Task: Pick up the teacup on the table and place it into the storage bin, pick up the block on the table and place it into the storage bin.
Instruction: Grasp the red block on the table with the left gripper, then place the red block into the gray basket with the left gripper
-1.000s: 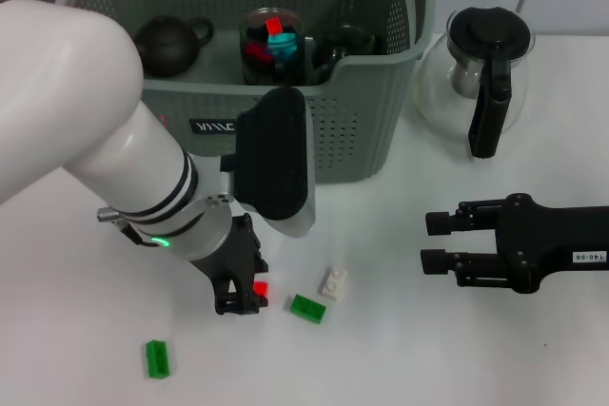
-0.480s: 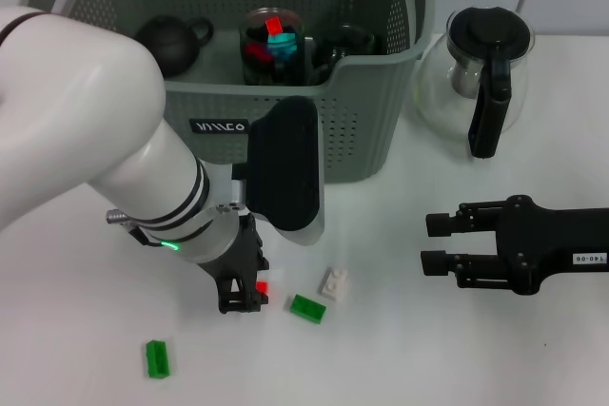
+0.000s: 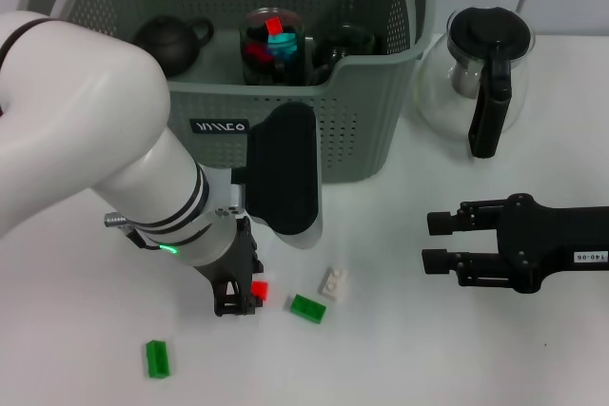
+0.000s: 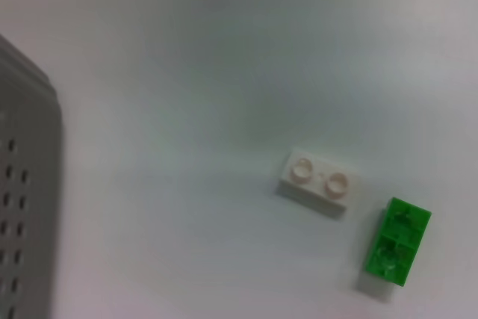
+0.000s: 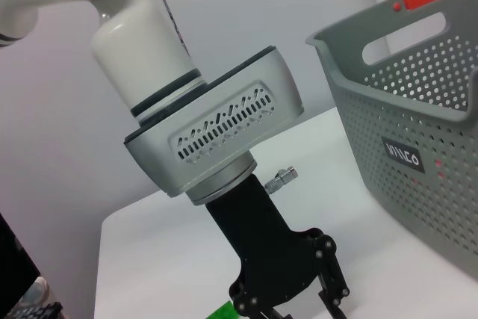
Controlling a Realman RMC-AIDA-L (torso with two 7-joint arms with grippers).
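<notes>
Gripping red block (image 3: 258,288), left tool (image 3: 240,301).

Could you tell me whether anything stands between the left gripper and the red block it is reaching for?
Nothing visible does: the left gripper is down on the table with the red block right at its fingertips.

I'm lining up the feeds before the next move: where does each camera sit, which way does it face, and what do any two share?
Head view: on the robot's head, looking forward and down at the table and storage bin; shows the left arm with the left gripper at a red block, and the right gripper.
Left wrist view: looks down at the white block and green block; none of the arm shows.
Right wrist view: faces across the table at the left gripper and the bin.
Shared: head and left wrist views both show the white block.
</notes>
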